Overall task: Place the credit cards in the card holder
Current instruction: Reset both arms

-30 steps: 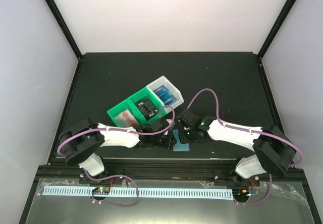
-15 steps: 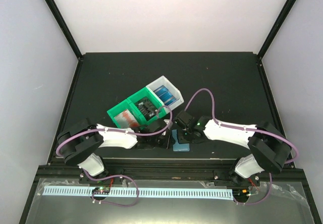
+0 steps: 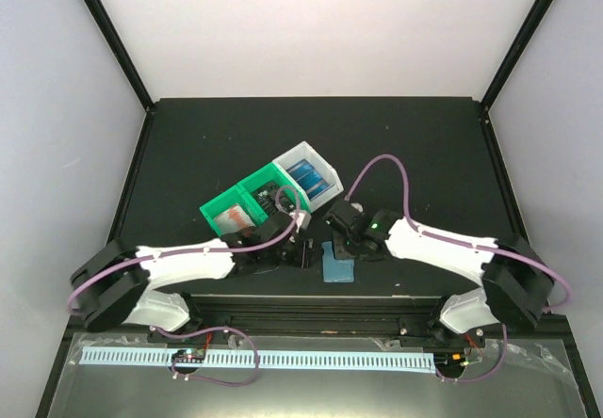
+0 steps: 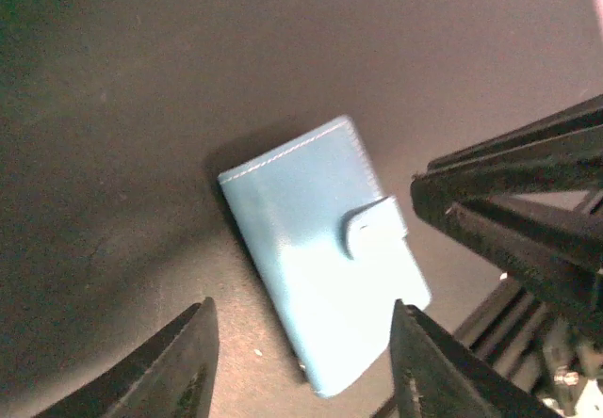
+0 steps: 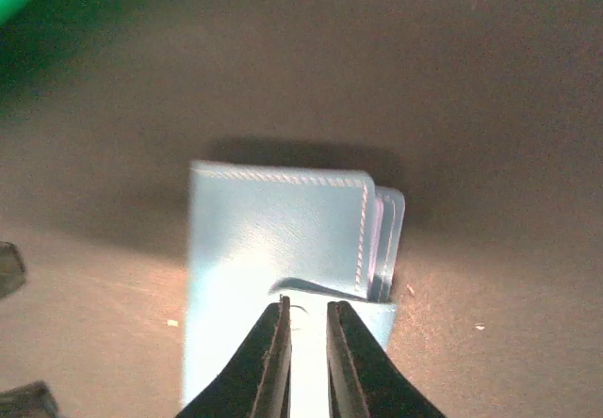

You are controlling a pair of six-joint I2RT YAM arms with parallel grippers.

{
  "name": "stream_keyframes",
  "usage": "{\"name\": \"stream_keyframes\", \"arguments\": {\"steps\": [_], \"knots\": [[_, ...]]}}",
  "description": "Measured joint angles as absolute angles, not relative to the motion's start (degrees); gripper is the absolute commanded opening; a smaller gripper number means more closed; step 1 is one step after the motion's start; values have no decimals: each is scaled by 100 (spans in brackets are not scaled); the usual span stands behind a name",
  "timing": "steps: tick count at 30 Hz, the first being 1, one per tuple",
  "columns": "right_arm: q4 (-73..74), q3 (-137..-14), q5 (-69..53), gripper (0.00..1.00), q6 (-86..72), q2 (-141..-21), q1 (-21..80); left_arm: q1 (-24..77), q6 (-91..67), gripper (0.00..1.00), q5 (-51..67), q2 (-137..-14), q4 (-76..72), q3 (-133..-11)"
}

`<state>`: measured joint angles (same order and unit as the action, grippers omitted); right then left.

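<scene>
- The teal-blue card holder (image 4: 325,258) is lying flat on the black tabletop (image 3: 424,154), near the front edge, between the two arms.
- The left tool (image 4: 302,307) is hanging above it, fingers spread apart.
- The right tool (image 5: 307,303) is sitting over the snap tab (image 4: 372,227), fingers almost pressed together (whether they are pinching it, I cannot tell).
- Pale stitching is running along the holder's edges.
</scene>
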<state>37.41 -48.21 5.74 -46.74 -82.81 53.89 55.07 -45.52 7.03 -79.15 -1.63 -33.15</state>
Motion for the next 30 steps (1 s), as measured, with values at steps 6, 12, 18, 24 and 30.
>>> {"name": "stream_keyframes", "arguments": {"steps": [6, 12, 18, 24, 30], "knots": [[4106, -5474, 1306, 38, -4609, -6952, 5389, 5391, -4259, 99, 355, -6292, 722, -3422], [4657, -5461, 2128, 63, -4519, -5581, 5387, 5363, -3966, 99, -325, -4777, 1846, -3774], [5345, -5424, 3127, 85, -4445, -4466, 5387, 5363, -3579, 99, -1297, -3336, 2858, -4222], [5752, -5404, 3918, 90, -4386, -3529, 5387, 5360, -3140, 99, -2316, -2174, 3568, -4611], [6184, -5485, 4495, 91, -4434, -3068, 5387, 5360, -2834, 99, -3057, -1763, 4241, -4882]]}}
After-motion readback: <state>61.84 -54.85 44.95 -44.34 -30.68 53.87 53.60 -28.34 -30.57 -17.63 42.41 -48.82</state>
